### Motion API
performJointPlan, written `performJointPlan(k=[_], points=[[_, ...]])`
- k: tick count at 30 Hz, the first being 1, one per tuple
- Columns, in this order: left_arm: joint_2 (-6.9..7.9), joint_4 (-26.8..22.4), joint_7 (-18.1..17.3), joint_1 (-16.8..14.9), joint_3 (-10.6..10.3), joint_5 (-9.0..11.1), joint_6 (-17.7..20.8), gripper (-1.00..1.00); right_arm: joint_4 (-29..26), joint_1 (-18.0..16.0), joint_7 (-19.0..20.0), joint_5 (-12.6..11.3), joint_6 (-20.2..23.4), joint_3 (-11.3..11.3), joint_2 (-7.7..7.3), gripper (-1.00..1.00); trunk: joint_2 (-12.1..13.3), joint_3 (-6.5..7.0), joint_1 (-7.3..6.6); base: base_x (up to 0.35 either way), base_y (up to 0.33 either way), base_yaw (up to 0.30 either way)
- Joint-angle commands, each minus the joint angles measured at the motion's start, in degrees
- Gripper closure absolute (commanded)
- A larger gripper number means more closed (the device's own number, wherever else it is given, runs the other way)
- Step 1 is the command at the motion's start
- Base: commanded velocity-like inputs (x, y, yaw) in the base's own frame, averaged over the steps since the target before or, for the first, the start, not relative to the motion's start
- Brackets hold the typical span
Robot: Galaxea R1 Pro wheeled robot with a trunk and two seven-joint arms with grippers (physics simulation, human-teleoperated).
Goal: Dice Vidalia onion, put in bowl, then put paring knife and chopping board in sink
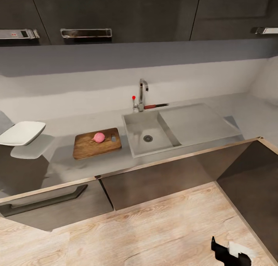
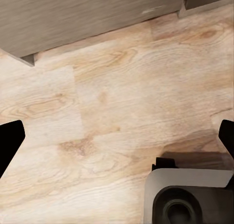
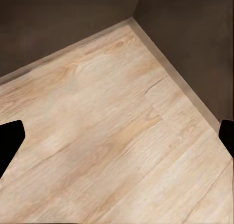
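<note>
A home kitchen. A grey countertop is running along a pale wall, with dark cabinets hanging above and dark base cabinets standing below, their bar handles showing. A grey sink with a drainboard and a chrome faucet is sitting in the counter. Beside it a wooden chopping board is carrying an onion, a knife is lying behind the basin, and a white bowl is resting at the counter's far left. Light wood-plank flooring is covering the ground.
</note>
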Motion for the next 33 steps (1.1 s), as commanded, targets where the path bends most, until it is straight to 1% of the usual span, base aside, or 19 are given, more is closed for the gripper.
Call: performJointPlan(k=[1,3,4,5,6,8,10,13,14,16,18,22,24,25,28,29,30,31,33], points=[[-0.04,0.2,0.3,-0.1,-0.5,0.1,-0.2,-1.0,-2.1,0.0,-0.5,-0.1,1.3,-0.1,0.03,-1.0,-0.1,-0.1,0.03,0.0,0.0,0.0],[-0.05,0.2,0.3,-0.1,-0.5,0.1,-0.1,-1.0,-9.5,0.0,-2.8,-0.4,7.9,-0.1,0.01,-1.0,-0.1,-0.1,0.03,0.0,0.0,0.0],[-0.06,0.2,0.3,-0.1,-0.5,0.1,-0.1,-1.0,-15.0,0.0,-4.6,-0.5,12.9,0.0,0.0,-1.0,-0.1,-0.1,0.03,0.0,0.0,0.0],[-0.08,0.2,0.3,-0.1,-0.5,0.1,-0.1,-1.0,-18.4,0.0,-5.8,-0.5,15.8,0.0,-0.02,-1.0,-0.1,-0.1,0.03,0.0,0.0,0.0],[-0.08,0.2,0.3,-0.1,-0.5,0.1,-0.1,-1.0,-20.0,-0.1,-6.4,-0.5,17.0,0.1,-0.03,-1.0,-0.1,-0.1,0.03,0.0,0.0,0.0],[-0.1,0.2,0.3,-0.1,-0.5,0.1,0.0,-1.0,-27.2,-1.3,-9.9,-0.5,21.9,0.3,-0.07,-1.0,-0.1,-0.1,0.03,0.0,0.0,0.0],[-0.1,0.2,0.3,-0.1,-0.5,0.1,0.0,-1.0,-28.8,-3.1,-11.4,-0.5,23.5,0.4,-0.06,-1.0,-0.1,-0.1,0.03,0.0,0.0,0.0],[-0.1,0.2,0.3,-0.1,-0.5,0.1,0.0,-1.0,-30.1,-8.7,-13.4,-0.3,28.5,1.3,-0.08,-1.0,-0.1,-0.1,0.03,0.0,0.0,0.0],[-0.1,0.2,0.3,-0.1,-0.5,0.1,0.0,-1.0,-30.2,-9.9,-13.8,-0.3,29.5,1.6,-0.08,-1.0,-0.1,-0.1,0.03,0.0,0.0,0.0],[-0.1,0.2,0.3,0.0,-0.5,0.1,0.0,-1.0,-30.4,-14.9,-15.3,-0.2,33.3,2.9,-0.08,-1.0,-0.1,-0.1,0.03,0.0,0.0,0.0],[-0.1,0.2,0.2,0.0,-0.5,0.1,0.0,-1.0,-30.5,-19.5,-17.7,-0.2,36.4,5.2,-0.04,-1.0,-0.1,-0.1,0.03,0.0,0.0,0.0],[-0.16,0.2,0.2,-0.1,-0.5,0.1,0.0,-1.0,-30.5,-27.8,-24.4,-0.2,40.9,11.7,0.11,-1.0,-0.1,-0.1,0.03,0.0,0.0,0.0],[-0.18,0.2,0.2,-0.1,-0.5,0.1,0.0,-1.0,-30.5,-31.5,-26.8,-0.2,43.1,13.5,0.26,-1.0,-0.1,-0.1,0.03,0.0,0.0,0.0],[-0.18,0.2,0.2,-0.1,-0.5,0.1,0.0,-1.0,-30.5,-34.2,-27.8,-0.3,45.3,14.1,0.34,-1.0,-0.1,-0.1,0.03,0.0,0.0,0.0],[-0.19,0.2,0.2,-0.1,-0.5,0.1,0.0,-1.0,-30.3,-38.8,-28.5,-0.3,48.9,14.6,0.4,-1.0,-0.1,-0.1,0.03,0.0,0.0,0.0],[-0.19,0.2,0.2,0.0,-0.5,0.1,0.9,-1.0,-30.0,-43.4,-28.7,-0.4,51.6,14.8,0.44,-1.0,-0.1,-0.1,0.03,0.0,0.0,0.0],[-0.19,0.2,0.1,0.0,-0.5,0.1,1.3,-1.0,-29.8,-44.2,-28.7,-0.4,52.1,14.8,0.46,-1.0,-0.1,-0.1,0.03,0.0,0.0,0.0],[-0.19,0.2,0.0,0.0,-0.5,0.1,2.7,-1.0,-29.1,-46.7,-28.7,-0.4,53.3,14.8,0.58,-1.0,-0.1,-0.1,0.03,0.0,0.0,0.0],[-0.19,0.1,-0.1,0.0,-0.5,0.0,4.1,-1.0,-27.2,-50.3,-28.7,-0.4,54.7,15.0,1.16,-1.0,-0.1,-0.1,0.03,0.0,0.0,0.0]])
